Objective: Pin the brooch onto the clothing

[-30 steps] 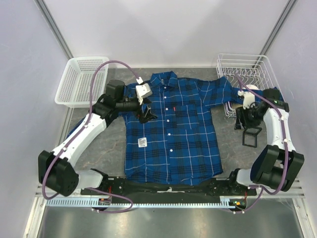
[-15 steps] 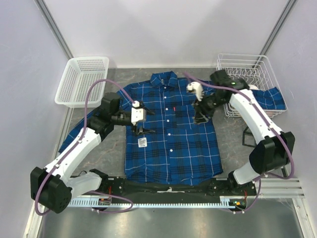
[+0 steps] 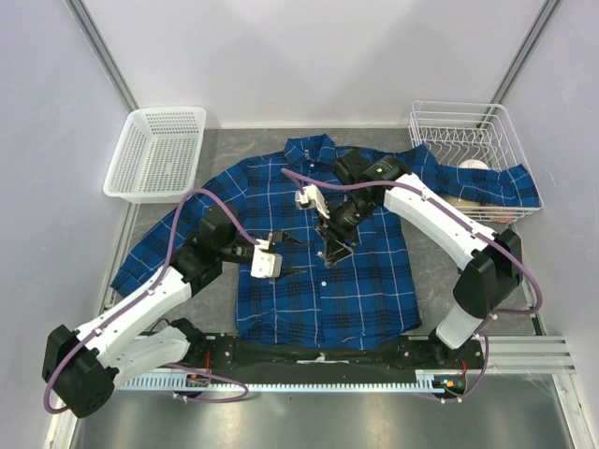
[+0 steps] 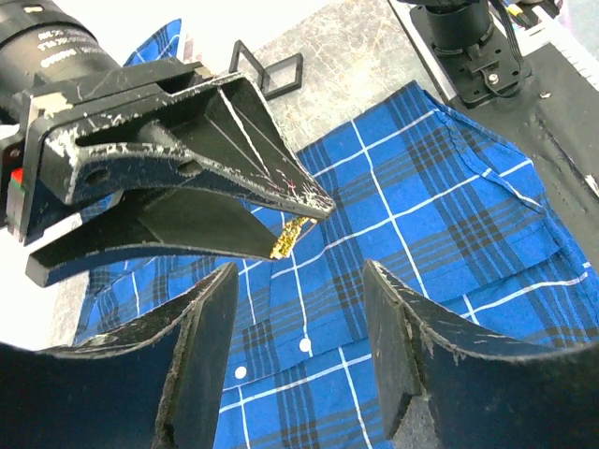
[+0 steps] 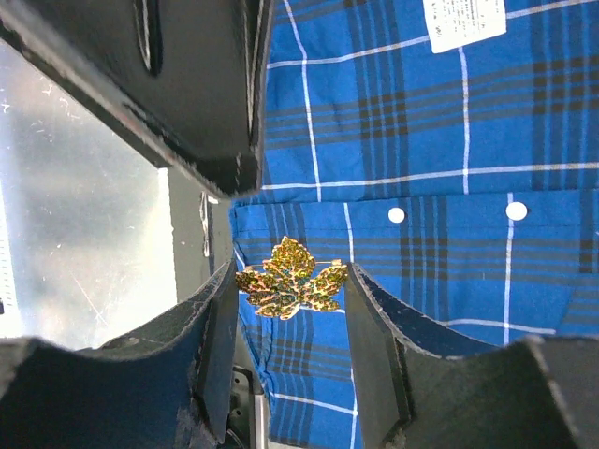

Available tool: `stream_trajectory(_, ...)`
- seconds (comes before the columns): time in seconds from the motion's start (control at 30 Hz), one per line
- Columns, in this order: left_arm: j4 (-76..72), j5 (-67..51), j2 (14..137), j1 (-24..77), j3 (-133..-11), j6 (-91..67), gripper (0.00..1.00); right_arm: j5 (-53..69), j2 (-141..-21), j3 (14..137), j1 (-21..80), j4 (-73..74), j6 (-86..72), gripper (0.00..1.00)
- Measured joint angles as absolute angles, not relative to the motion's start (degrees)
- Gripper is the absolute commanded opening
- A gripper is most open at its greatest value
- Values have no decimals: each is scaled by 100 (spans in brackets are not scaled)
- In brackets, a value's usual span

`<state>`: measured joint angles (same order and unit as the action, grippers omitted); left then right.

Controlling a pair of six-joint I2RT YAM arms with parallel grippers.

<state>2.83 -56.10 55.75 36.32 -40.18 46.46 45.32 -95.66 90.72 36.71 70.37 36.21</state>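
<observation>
The blue plaid shirt (image 3: 365, 290) lies flat on the table, collar at the far side. My right gripper (image 3: 334, 245) hovers over its middle, shut on the brooch (image 5: 290, 278), a gold glittery leaf held by its edges between the two fingers. The brooch hangs above the shirt's front (image 5: 449, 243) near the white buttons. My left gripper (image 3: 290, 257) is open and empty just left of the right gripper, well above the shirt. In the left wrist view the right gripper (image 4: 187, 178) is right in front of my left gripper (image 4: 299, 271), with the brooch (image 4: 285, 238) showing at its tip.
A white plastic basket (image 3: 154, 154) stands at the far left. A wire rack (image 3: 463, 140) stands at the far right with the shirt's sleeve draped over it. A white tag (image 5: 463, 19) is on the shirt. A black stand (image 4: 271, 70) sits on the table beyond the shirt.
My right arm swung from the wire rack side leftward to over the shirt's middle. My left arm drew back toward the near side, its gripper now facing the right gripper.
</observation>
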Motion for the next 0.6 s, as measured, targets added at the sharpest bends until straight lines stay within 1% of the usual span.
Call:
stream_trajectory(0.23, 113, -5605, 5577, 3739, -3833, 4954, 55, 4574, -9876, 9310, 3909, 7078, 3601, 50)
stream_trajectory(0.27, 106, -5605, 5592, 3743, -3828, 5000, 53, 4578, -9909, 9343, 3933, 7085, 3603, 50)
stream_trajectory(0.5, -25, -5603, 5730, 3765, -3726, 5339, 50, 4582, -10057, 9478, 4110, 7116, 3632, 50)
stream_trajectory(0.53, -32, -5603, 5747, 3765, -3710, 5356, 48, 4582, -10062, 9483, 4136, 7126, 3638, 50)
stream_trajectory(0.6, -45, -5603, 5795, 3774, -3697, 5408, 46, 4582, -10079, 9498, 4185, 7148, 3649, 50)
